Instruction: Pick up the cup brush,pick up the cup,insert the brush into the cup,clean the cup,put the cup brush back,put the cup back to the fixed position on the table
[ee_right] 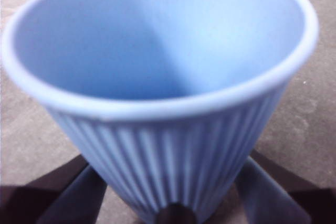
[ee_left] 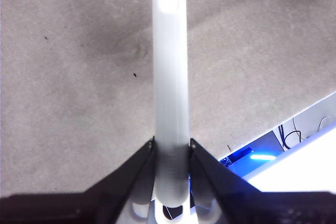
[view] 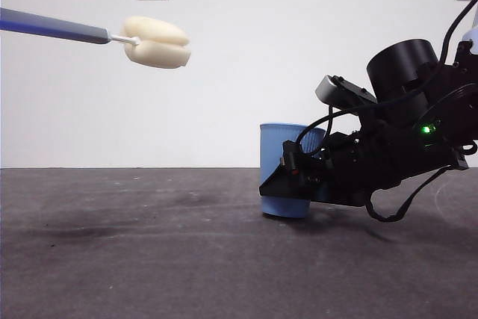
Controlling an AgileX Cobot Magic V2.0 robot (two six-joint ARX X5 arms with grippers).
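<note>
Currently: left pincer (ee_left: pixel 170 148) grips cup brush (view: pixel 155 42) aloft | right pincer (ee_right: pixel 173 203) straddles cup (view: pixel 286 162) on bench (view: pixel 149 259), closed on it | squeeze ribs evenly, lift vertically.

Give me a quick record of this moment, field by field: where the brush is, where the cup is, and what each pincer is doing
brush: sponge head in the air, above and apart from the cup
left pincer: shut on the brush handle
cup: upright on the table, nothing visible inside
right pincer: jaws either side of the cup's lower part; closed on it
</note>
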